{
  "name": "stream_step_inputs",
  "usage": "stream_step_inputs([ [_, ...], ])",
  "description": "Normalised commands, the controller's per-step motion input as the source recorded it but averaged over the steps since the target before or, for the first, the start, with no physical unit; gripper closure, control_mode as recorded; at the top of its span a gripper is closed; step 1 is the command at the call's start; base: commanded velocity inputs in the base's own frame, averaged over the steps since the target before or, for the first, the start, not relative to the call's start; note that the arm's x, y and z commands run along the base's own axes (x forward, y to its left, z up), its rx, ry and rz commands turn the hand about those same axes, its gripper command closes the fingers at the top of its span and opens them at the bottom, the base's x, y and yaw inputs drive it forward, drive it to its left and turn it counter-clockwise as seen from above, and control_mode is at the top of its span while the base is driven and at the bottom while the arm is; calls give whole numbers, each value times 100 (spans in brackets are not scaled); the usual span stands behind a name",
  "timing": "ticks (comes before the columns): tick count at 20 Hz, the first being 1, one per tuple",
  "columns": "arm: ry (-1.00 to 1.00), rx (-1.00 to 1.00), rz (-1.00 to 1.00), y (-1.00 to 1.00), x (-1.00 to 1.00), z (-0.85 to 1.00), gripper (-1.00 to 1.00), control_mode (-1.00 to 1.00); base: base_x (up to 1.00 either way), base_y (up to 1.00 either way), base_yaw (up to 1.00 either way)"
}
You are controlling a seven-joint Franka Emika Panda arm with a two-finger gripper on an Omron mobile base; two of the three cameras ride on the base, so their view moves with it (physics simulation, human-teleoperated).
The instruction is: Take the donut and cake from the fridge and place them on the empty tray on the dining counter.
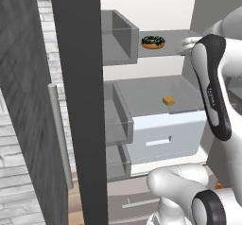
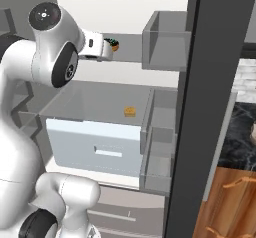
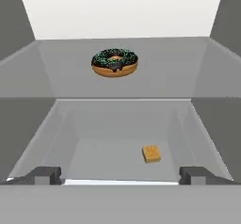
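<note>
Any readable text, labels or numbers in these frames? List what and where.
Small light lettering on the black band of the arm's link: too small and blurred to read.
No text on the donut, the cake or the fridge shelves, bins and drawer.

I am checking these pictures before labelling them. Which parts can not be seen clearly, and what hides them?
- The donut, right base view: mostly hidden behind the white hand.
- The gripper, hand view: just its two dark tips show, cut by the bottom edge.
- The cake, all views: too small to show detail.
- The fridge, left base view: its dark door edge covers the shelves' left part.
</note>
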Motion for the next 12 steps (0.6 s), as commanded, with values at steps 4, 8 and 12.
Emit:
stream_step_inputs([
  [4, -22, 11, -4, 7, 20, 0, -100, -100, 0, 0, 0],
  [8, -5, 8, -6, 7, 52, 0, -100, -100, 0, 0, 0],
  [12, 0, 9, -3, 0, 58, 6, -100, -100, 0, 0, 0],
])
